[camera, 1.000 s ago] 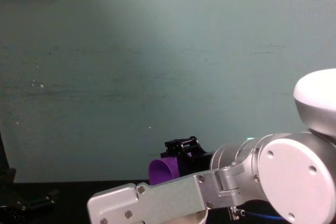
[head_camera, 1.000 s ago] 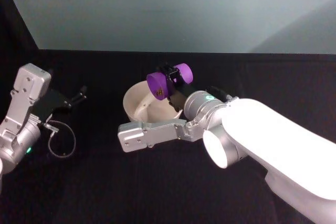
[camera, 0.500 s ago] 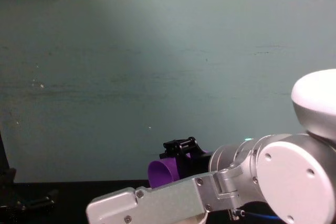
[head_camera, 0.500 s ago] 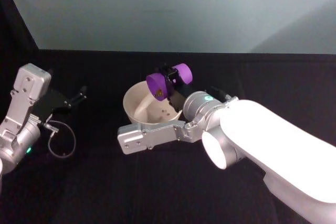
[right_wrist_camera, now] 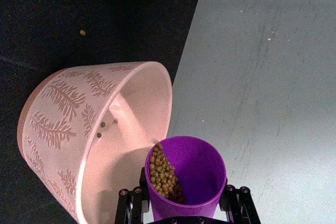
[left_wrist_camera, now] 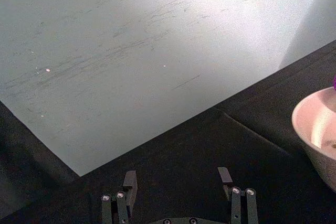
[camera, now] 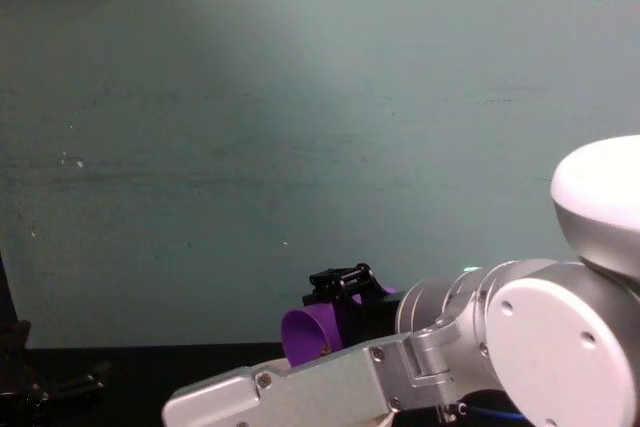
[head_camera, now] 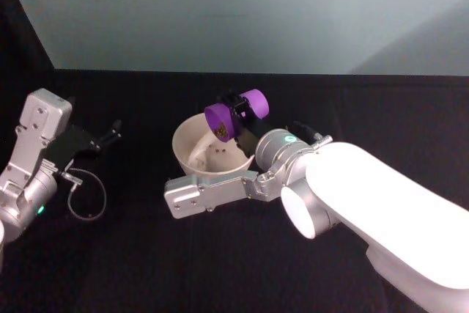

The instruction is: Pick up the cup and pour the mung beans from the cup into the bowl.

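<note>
My right gripper [head_camera: 237, 111] is shut on the purple cup [head_camera: 234, 116] and holds it tipped on its side over the back rim of the white bowl [head_camera: 181, 139], mouth toward the bowl. In the right wrist view the cup [right_wrist_camera: 195, 174] has mung beans [right_wrist_camera: 163, 173] heaped at its lower lip, just above the bowl [right_wrist_camera: 63, 114], which has leaf patterns outside. A few beans [head_camera: 217, 152] lie inside the bowl. From the chest, the cup [camera: 304, 335] shows above the right forearm. My left gripper [head_camera: 108, 134] rests open at the left, apart from the bowl [left_wrist_camera: 315, 121].
The black table runs to a pale green wall [head_camera: 242, 12] close behind the bowl. One loose bean [right_wrist_camera: 82, 32] lies on the cloth beyond the bowl. A looped cable [head_camera: 84, 197] hangs by the left wrist. My right forearm [head_camera: 209, 190] stretches across in front of the bowl.
The cup has tipped a little further toward the bowl. More beans now lie on the bowl's floor. The left arm has not moved.
</note>
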You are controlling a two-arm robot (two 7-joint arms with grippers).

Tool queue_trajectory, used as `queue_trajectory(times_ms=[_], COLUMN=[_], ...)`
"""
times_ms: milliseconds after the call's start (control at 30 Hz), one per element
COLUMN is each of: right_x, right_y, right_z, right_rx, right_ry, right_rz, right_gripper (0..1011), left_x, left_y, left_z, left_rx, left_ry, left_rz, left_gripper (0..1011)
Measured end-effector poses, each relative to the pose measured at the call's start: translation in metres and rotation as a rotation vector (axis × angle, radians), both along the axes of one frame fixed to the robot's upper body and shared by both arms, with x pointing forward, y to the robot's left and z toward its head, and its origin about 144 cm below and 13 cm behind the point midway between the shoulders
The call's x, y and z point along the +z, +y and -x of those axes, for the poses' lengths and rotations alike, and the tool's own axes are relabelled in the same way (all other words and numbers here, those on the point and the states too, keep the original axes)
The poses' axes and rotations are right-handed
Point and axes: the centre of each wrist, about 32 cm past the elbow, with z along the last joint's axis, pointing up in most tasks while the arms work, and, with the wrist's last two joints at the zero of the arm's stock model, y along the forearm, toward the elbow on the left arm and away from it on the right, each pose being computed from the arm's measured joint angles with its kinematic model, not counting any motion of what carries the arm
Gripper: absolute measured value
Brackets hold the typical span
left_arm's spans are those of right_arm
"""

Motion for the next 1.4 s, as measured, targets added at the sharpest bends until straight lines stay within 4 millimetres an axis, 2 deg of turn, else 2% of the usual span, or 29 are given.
queue_trajectory(times_ms=[1400], right_x=[0.0008], right_y=[0.0025], right_z=[0.0022], right_rx=[0.01], right_ry=[-0.014], right_rz=[0.021], right_gripper=[718], left_x=[0.0], left_y=[0.0], left_z=[0.0], left_rx=[0.0], left_ry=[0.0], left_rz=[0.0], left_gripper=[1000])
